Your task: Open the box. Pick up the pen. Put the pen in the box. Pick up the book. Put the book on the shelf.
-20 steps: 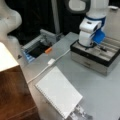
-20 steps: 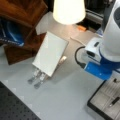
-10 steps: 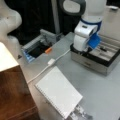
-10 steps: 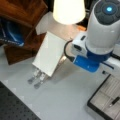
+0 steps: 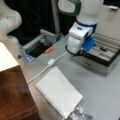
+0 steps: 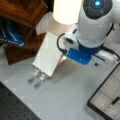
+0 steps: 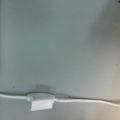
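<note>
The box point(image 5: 99, 63) stands open at a front view's right, and the slim dark pen point(image 5: 103, 49) lies in its grey compartments. The same box point(image 6: 106, 96) and pen point(image 6: 114, 101) show at a front view's bottom right. The white spiral-bound book point(image 5: 59, 91) rests on a metal stand on the grey table beside the brown shelf point(image 5: 13, 93); in a front view the book point(image 6: 48, 54) rests below the shelf point(image 6: 22, 21). My gripper point(image 5: 75, 51) hangs over the table by the box's left end, between box and book, holding nothing I can see. Its fingers are hidden.
A white cable with an inline switch point(image 5: 51, 62) crosses the table under the arm and runs along the bottom of the wrist view point(image 7: 41, 99). An orange piece point(image 5: 48, 50) sits by a dark bin point(image 5: 37, 49). Perforated metal strips point(image 6: 37, 78) stick out from under the book.
The arm has swung left, away from above the open box and toward the cable and the book. The pen stays in the box.
</note>
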Available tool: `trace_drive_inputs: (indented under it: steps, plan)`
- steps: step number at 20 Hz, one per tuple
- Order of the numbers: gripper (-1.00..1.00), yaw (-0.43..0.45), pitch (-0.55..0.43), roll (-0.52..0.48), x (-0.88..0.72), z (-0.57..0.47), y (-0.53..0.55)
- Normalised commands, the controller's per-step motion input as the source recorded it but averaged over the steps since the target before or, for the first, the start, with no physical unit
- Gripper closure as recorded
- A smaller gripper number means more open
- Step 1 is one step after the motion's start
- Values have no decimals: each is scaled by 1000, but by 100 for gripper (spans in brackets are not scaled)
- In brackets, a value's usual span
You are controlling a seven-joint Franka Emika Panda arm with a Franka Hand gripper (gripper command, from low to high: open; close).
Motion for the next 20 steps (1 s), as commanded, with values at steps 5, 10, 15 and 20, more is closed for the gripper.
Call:
trace_drive_inputs:
  steps: [5,10,15,20]
  plan:
    - [-100,315,-82,-300,-223,-61,-343]
    - [-100,347,-107,-408,-182,-115,-299]
    - [-100,336,-143,-469,-143,-147,-218]
    - [-100,322,-152,-355,-124,-139,-180]
